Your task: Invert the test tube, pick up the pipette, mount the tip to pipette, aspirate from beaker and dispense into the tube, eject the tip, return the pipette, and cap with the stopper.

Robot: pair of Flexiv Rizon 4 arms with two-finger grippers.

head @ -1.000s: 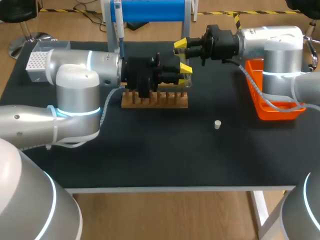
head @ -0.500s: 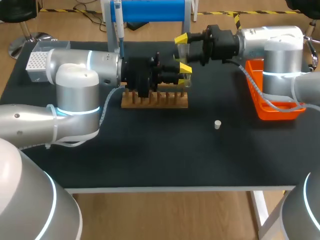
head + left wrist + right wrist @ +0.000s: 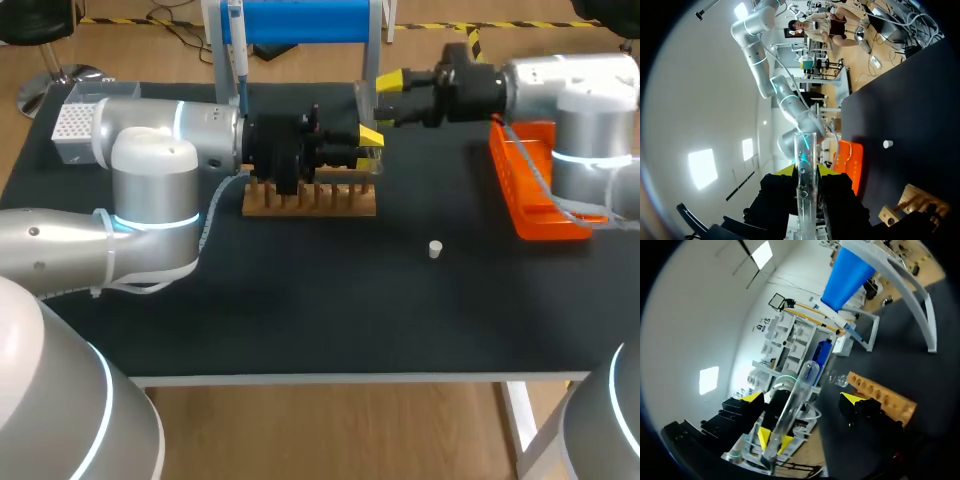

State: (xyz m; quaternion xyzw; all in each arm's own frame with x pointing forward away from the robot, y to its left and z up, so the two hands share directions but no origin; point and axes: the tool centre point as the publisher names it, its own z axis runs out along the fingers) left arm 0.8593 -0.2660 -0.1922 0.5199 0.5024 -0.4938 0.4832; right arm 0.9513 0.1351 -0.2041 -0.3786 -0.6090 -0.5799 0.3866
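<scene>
Left arm reaches level over the table. Left gripper [image 3: 368, 150] is above the wooden rack [image 3: 310, 200], fingers pinching the test tube [image 3: 805, 150]. The tube is clear glass, set crosswise to the fingers and sticking out past the yellow tips.

Right arm is level. Right gripper [image 3: 392, 98] faces the left one, near the tube and apart from it, fingers spread wide.

Stopper [image 3: 435, 248] lies on the table.

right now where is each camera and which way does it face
Head: above and behind me, looking down on the table; both arms, left gripper and right gripper show.
Left wrist: on left arm, looking along its fingers, shut on the tube.
Right wrist: on right arm, facing the left gripper; its own gripper open.
Shared: both wrist views show tube and rack.
</scene>
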